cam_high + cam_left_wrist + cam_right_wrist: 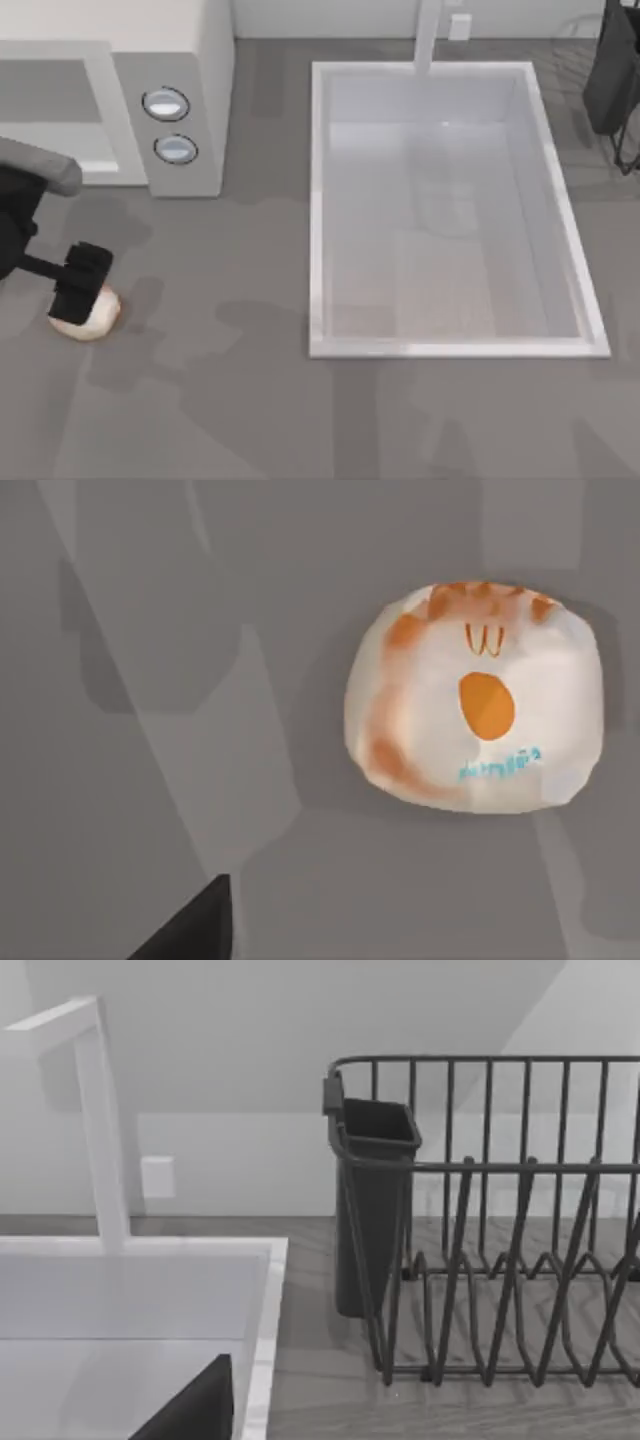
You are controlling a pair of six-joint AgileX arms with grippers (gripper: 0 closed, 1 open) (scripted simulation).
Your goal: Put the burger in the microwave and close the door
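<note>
Counter point(250, 400) carries sink point(320, 200) at centre-right and microwave point(205, 100) at 10 o'clock. Dish rack point(500, 1260) beside sink. Burger point(95, 318) on counter at 8 o'clock, outside microwave. Left pincer point(80, 283) directly over burger; spread or pinching: cannot tell. Right arm out of the top view.

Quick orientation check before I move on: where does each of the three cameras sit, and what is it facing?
Top view: above the table, looking down on the microwave, sink and left gripper over the burger; dish rack at the far right edge.
Left wrist view: on the left arm, looking down at the burger; a dark finger tip shows.
Right wrist view: on the right arm, facing the sink, faucet and dish rack.
Shared: burger; sink.
</note>
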